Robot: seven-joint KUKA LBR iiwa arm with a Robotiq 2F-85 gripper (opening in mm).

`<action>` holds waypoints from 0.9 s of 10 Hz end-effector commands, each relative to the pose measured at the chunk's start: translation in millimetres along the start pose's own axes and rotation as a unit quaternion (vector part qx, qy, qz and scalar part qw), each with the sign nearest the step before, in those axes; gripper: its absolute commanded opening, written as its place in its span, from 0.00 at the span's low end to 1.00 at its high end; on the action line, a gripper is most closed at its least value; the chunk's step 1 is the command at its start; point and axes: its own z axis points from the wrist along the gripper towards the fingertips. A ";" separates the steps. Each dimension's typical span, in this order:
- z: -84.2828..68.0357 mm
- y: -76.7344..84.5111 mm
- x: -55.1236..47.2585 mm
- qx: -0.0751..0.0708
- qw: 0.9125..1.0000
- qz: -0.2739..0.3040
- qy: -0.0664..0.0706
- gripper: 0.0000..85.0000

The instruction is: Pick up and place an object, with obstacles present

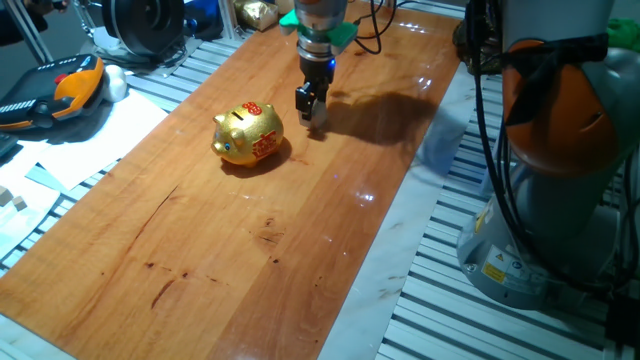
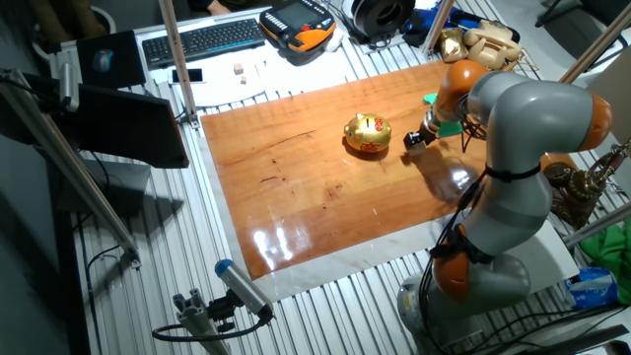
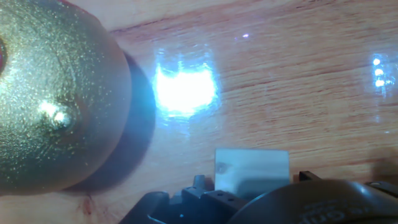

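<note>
Gold and shiny, the piggy bank (image 1: 248, 136) stands on the wooden surface (image 1: 250, 250) just beside my fingers (image 1: 310, 106), on their left in one fixed view. The pale wooden cube (image 3: 251, 172) sits right at my fingers, low over the wood. Whether they clamp it, I cannot tell.

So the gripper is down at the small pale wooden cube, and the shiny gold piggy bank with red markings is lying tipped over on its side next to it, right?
Not tipped over. One fixed view shows the shiny gold piggy bank with red markings standing upright on the wooden tabletop. The rest holds: the gripper is down at the small pale wooden cube beside it.
</note>
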 end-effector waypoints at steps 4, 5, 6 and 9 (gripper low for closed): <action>3.1 0.4 -0.2 0.002 1.000 0.001 0.001 0.80; 3.1 0.1 -0.1 -0.001 1.000 -0.003 0.005 0.60; 3.3 -0.3 0.1 -0.002 1.000 -0.006 0.006 0.60; 3.9 -2.2 1.1 -0.003 1.000 -0.017 0.008 0.40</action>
